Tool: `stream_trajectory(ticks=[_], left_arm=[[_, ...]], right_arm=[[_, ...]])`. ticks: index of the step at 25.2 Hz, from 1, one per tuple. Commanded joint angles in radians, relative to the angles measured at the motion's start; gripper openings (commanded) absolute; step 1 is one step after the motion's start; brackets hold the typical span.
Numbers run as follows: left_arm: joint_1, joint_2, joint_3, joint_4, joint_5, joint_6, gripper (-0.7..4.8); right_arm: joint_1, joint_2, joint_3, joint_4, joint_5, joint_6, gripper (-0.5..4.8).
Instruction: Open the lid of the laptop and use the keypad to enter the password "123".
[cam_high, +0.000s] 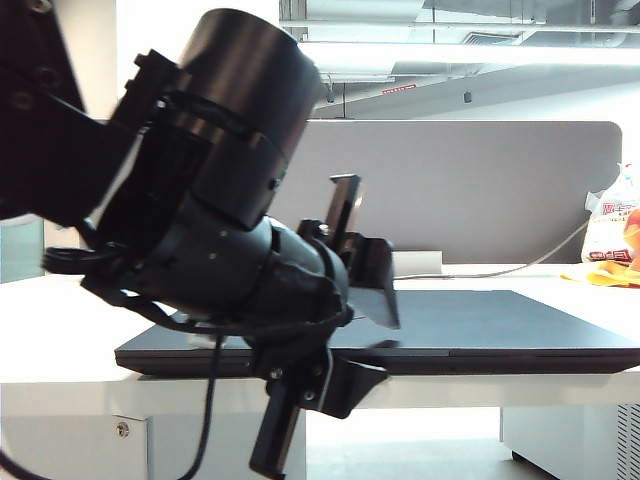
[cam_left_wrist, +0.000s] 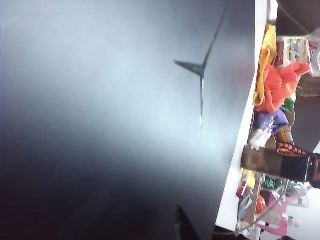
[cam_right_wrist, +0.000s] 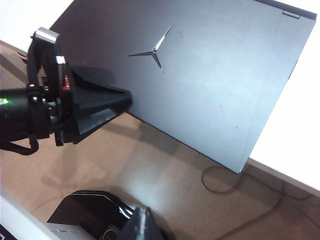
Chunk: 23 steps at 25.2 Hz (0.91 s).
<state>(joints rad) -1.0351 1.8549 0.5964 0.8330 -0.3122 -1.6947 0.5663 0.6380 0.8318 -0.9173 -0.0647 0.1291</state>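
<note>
Lid (cam_right_wrist: 200, 75) is seen shut on laptop (cam_high: 480, 335); nothing done yet. Left pincer (cam_right_wrist: 125, 100) is spread at the lid edge. Right pincer (cam_right_wrist: 142, 222) is shut and empty.

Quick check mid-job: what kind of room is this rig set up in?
Probably an office or lab bench: a white desk backed by a grey rounded-corner divider board, exposed ceiling ducts and strip lighting overhead.

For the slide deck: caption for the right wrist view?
Left gripper, jaws open, at the front edge of the closed laptop; lid still down.
</note>
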Motion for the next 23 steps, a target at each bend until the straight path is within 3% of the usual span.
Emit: stream_trajectory(ticks=[1, 14, 17, 23], left_arm=[[0.005, 0.015, 0.005, 0.033, 0.041, -0.034, 1.1], [0.013, 0.015, 0.005, 0.117, 0.021, 0.079, 0.53], [0.027, 0.013, 0.005, 0.18, 0.026, 0.18, 0.46], [0.068, 0.0, 0.005, 0.204, 0.064, 0.264, 0.21]], right_arm=[[0.002, -0.001, 0.004, 0.014, -0.001, -0.003, -0.05], [0.002, -0.001, 0.004, 0.002, -0.001, -0.003, -0.05], [0.002, -0.001, 0.004, -0.002, -0.001, -0.004, -0.05], [0.002, -0.001, 0.004, -0.021, -0.001, -0.006, -0.05]])
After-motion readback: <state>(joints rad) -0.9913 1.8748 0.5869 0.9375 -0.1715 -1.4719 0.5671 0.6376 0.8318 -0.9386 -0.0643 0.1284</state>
